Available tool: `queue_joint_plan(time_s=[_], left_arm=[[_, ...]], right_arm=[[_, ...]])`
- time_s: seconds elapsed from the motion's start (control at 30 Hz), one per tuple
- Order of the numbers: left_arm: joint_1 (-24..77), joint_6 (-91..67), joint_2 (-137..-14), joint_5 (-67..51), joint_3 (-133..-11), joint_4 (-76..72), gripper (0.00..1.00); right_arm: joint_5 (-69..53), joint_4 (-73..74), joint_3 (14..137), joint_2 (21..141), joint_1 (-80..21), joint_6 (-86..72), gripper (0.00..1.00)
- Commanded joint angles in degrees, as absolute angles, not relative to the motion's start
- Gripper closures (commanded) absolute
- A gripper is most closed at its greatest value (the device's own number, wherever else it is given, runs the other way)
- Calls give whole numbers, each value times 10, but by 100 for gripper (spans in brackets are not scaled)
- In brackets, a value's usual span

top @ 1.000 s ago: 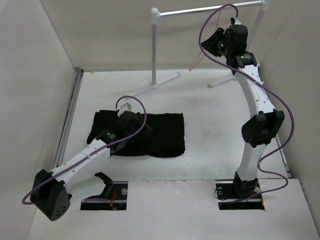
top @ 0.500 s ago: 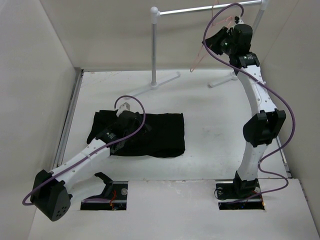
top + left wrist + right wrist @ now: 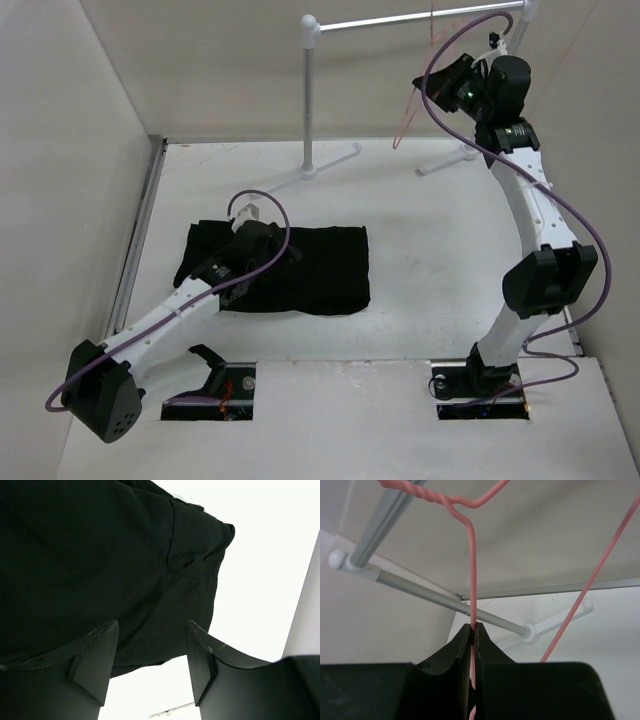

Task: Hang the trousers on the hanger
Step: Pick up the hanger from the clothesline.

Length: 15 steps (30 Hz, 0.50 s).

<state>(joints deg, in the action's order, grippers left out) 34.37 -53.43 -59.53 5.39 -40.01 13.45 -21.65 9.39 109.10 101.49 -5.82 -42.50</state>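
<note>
The black trousers [image 3: 320,265] lie folded flat on the white table, left of centre; in the left wrist view they [image 3: 100,565] fill the upper left. My left gripper [image 3: 262,240] hovers low over their left part, open, jaws apart with the cloth's edge between them [image 3: 150,665]. The pink-red wire hanger [image 3: 408,115] hangs high at the back right under the rail. My right gripper [image 3: 447,82] is shut on one of its wires [image 3: 471,570]; the fingers [image 3: 457,650] pinch the wire just below the twisted neck.
The white-and-grey garment rail [image 3: 400,20] stands at the back on splayed feet [image 3: 330,160], its bar [image 3: 420,587] right behind the hanger. Beige walls close in on left, back and right. A metal strip [image 3: 140,240] runs along the table's left edge.
My right arm has swung rightward and up with the hanger in its grip, closer to the rail's right post. The left arm and trousers have not moved.
</note>
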Motion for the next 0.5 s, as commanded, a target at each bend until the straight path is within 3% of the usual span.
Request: queue_joint_plan(time_s=[0.0, 0.2, 0.47], left_arm=[[335, -526, -591, 51, -426, 118, 47], [313, -526, -610, 7, -481, 108, 47], [328, -480, -703, -6, -680, 108, 53]], right_arm=[[-244, 13, 1055, 963, -52, -428, 91], [-255, 18, 984, 922, -49, -420, 91], [-253, 5, 786, 818, -62, -407, 91]])
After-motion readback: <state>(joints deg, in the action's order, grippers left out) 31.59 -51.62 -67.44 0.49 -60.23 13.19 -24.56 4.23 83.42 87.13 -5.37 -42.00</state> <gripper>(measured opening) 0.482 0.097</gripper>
